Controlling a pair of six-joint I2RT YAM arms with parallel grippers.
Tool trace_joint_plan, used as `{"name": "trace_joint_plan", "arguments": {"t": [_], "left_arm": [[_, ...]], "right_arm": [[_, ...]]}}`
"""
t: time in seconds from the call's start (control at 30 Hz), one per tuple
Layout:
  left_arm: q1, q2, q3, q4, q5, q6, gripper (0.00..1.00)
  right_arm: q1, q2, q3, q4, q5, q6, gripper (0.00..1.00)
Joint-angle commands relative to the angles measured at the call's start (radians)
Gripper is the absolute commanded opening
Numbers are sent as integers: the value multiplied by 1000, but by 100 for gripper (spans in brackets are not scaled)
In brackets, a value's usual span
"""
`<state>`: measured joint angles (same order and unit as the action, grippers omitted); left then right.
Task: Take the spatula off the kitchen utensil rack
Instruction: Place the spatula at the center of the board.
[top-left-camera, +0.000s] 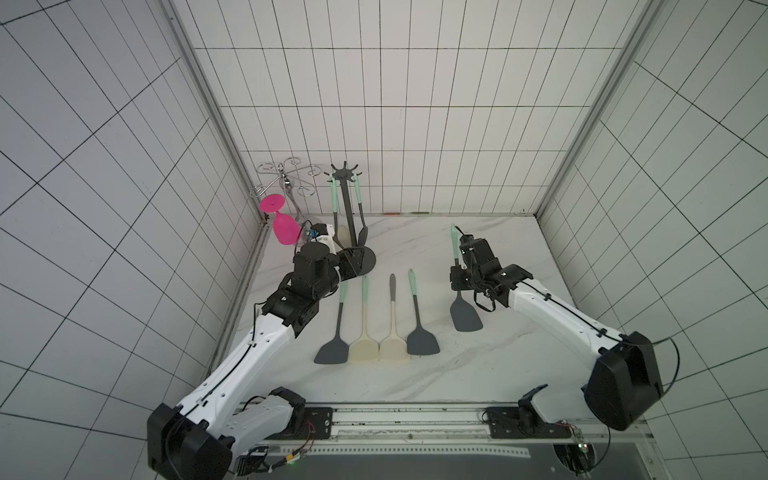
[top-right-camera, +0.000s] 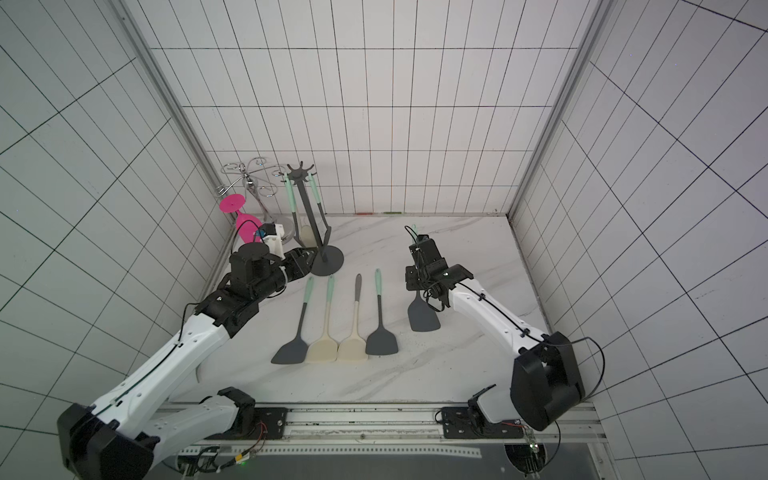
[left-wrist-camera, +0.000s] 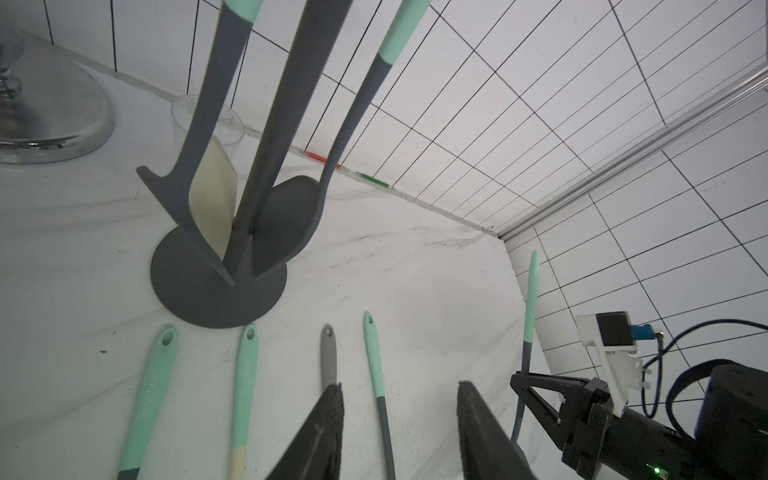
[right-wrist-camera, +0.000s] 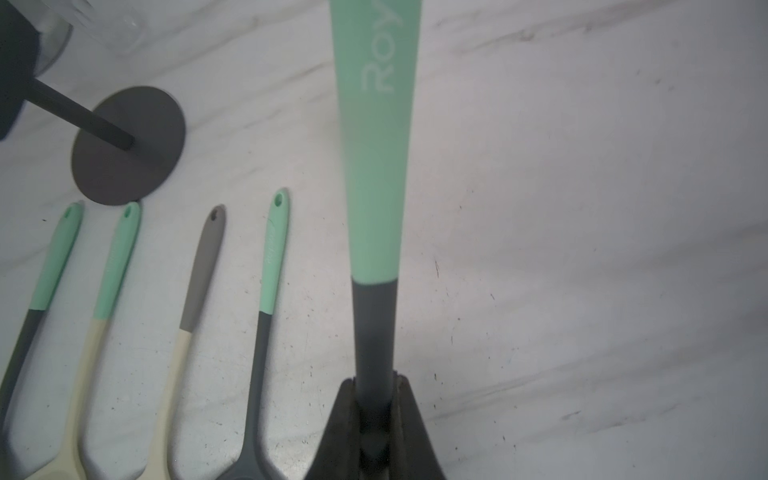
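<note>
The right gripper (right-wrist-camera: 374, 384) clamps the mint-handled spatula (right-wrist-camera: 376, 166) by its dark shaft, well clear of the kitchen utensil rack (top-left-camera: 350, 208) (removal looks done). The left gripper (left-wrist-camera: 400, 392) hovers by the rack's base, jaws apart and empty. Next, probably: lay it beside the four laid-out spatulas (top-left-camera: 423, 340) and release.

Both top views look down from high behind the arms on the whole table (top-left-camera: 478, 374). Wrist views look close past the left gripper (left-wrist-camera: 399, 390) and right gripper (right-wrist-camera: 374, 380), sharing the lying spatulas (left-wrist-camera: 375, 361) ahead.

Four spatulas (top-left-camera: 363, 351) lie in a row on the white marbled tabletop (top-left-camera: 478, 374), before the kitchen utensil rack (top-left-camera: 348, 208) and chrome glass holder (top-left-camera: 286, 178).
</note>
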<state>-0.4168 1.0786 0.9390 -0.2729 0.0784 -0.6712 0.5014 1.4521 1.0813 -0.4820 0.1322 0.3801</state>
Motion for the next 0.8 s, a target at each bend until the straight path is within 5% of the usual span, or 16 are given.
{"name": "trace_joint_plan", "arguments": {"t": [0.0,0.77], "left_arm": [[7,8,-15,-12,5,16,43],[59,46,-70,18,50,7,43]], "right_arm": [[-6,70,-25,-63,-8,119,0],[72,286,-74,-91,-39,182,0]]}}
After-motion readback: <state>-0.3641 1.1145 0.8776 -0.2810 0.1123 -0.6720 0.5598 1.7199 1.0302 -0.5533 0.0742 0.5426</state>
